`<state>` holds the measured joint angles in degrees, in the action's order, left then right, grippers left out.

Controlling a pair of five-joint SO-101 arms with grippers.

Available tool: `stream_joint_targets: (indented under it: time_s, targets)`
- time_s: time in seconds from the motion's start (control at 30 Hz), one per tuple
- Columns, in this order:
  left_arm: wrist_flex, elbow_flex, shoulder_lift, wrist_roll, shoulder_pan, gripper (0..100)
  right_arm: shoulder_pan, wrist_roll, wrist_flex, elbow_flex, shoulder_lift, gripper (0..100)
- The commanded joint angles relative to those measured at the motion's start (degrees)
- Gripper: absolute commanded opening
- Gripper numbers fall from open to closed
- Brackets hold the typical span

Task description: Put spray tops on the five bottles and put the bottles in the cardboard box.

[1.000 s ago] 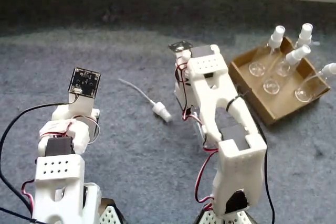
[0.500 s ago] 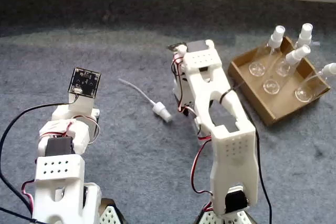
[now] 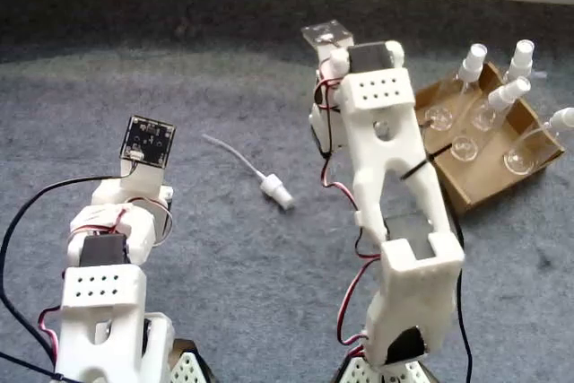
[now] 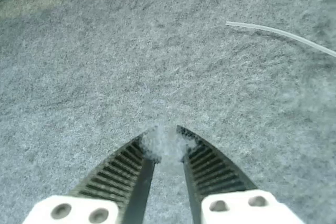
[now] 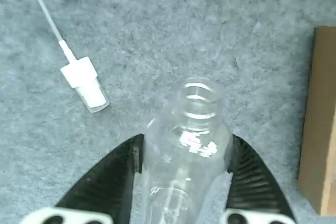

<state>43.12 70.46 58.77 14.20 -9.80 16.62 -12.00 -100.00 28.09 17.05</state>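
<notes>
A clear bottle [image 5: 189, 129] with no top is gripped by the right gripper [image 5: 185, 141]; the spray top [image 3: 276, 191] is seen lying on the carpet [image 3: 224, 293].
From above, the right arm [image 3: 386, 132] is seen stretched out beside the cardboard box [image 3: 471, 196], where four bottles [image 3: 489, 100] with tops on are stood, and the spray top is found between the two arms. In the left wrist view, the left gripper [image 4: 168, 129] is seen almost closed with nothing in it, and the thin tube [image 4: 283, 34] is seen farther off. In the right wrist view, the bottle is squeezed from both sides, with the spray top near on one side and the box wall on the other.
</notes>
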Motion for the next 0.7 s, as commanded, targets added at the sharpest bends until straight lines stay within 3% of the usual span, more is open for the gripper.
stream_joint_targets:
  time_s: [0.0, 0.27, 0.5, 0.67]
  targets:
    - [-0.7, -0.2, 1.1, -0.4, 3.6, 1, -0.7, 0.7, -1.3, -5.1, -15.6, 14.8]
    - [0.8, -0.8, 5.3, -0.6, 2.5, 1, -0.7, 0.7, -1.2, -22.1, -44.1, 14.9]
    - [16.8, 1.4, 34.6, -0.5, 2.9, 1, -1.0, 0.7, 4.4, -42.3, -65.5, 14.9]
    - [20.7, 3.2, 47.0, 1.1, 2.7, 1, -1.1, 0.8, 10.2, -57.1, -78.9, 14.9]
